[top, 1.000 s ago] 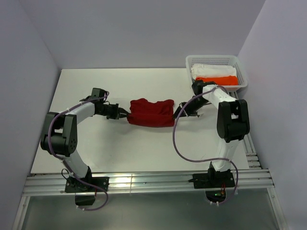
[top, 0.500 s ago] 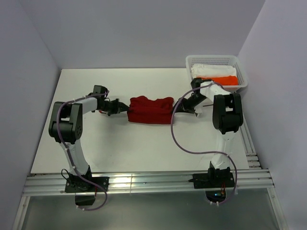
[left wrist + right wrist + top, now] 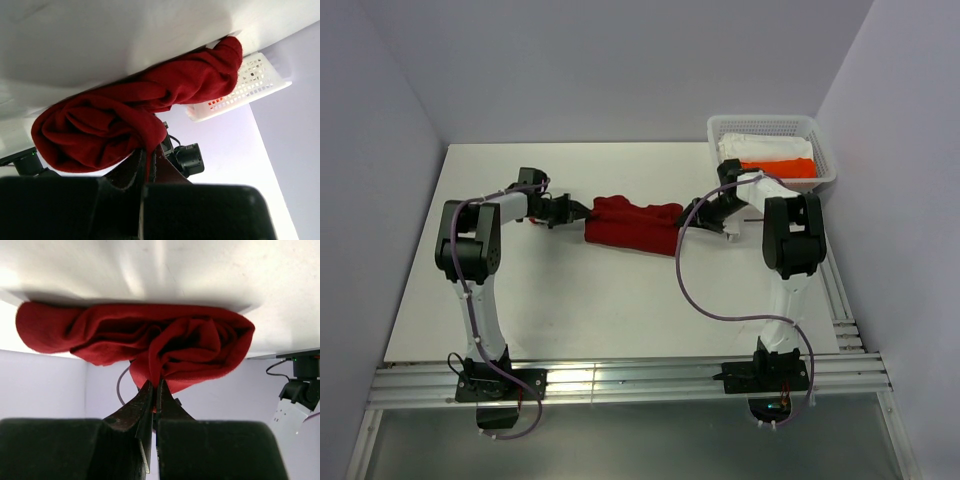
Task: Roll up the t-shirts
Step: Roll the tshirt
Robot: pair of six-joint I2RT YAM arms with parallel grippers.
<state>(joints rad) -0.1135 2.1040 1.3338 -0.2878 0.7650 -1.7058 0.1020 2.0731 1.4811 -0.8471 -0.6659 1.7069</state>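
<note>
A dark crimson t-shirt [image 3: 632, 226] lies rolled into a long bundle across the middle of the white table [image 3: 570, 310]. My left gripper [image 3: 582, 212] is shut on its left end; in the left wrist view the t-shirt [image 3: 115, 125] is pinched between the left gripper [image 3: 149, 156] jaws. My right gripper [image 3: 686, 222] is shut on the right end; in the right wrist view a fold of the t-shirt [image 3: 150, 340] runs down into the right gripper [image 3: 155, 386]. Both wrist views are turned upside down.
A white mesh basket [image 3: 825, 160] stands at the back right corner, holding a white cloth [image 3: 760, 146] and a bright orange bundle [image 3: 778, 166]. It is also in the left wrist view as the basket [image 3: 250, 82]. Purple cables loop from both arms.
Both grippers have carried the t-shirt's ends toward the back of the table while turning over. The bundle is now narrower and more tightly rolled. The left arm's elbow swung back.
</note>
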